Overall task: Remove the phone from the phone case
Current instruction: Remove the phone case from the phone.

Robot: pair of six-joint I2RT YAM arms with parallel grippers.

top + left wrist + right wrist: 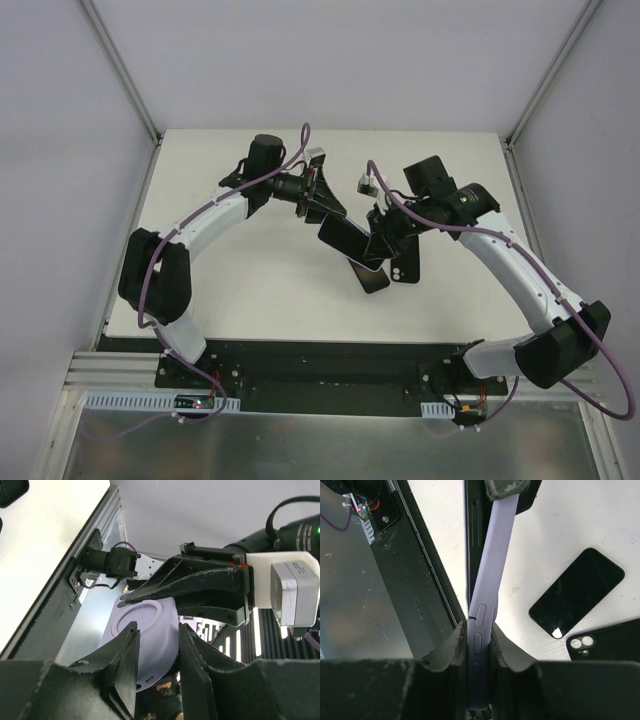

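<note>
The case [487, 580] is clamped edgewise by the right gripper [480, 630], and its far end is pinched by the left gripper [157, 630]. The phone [471, 545] is seen parted from the case just ahead of the right gripper.
</note>
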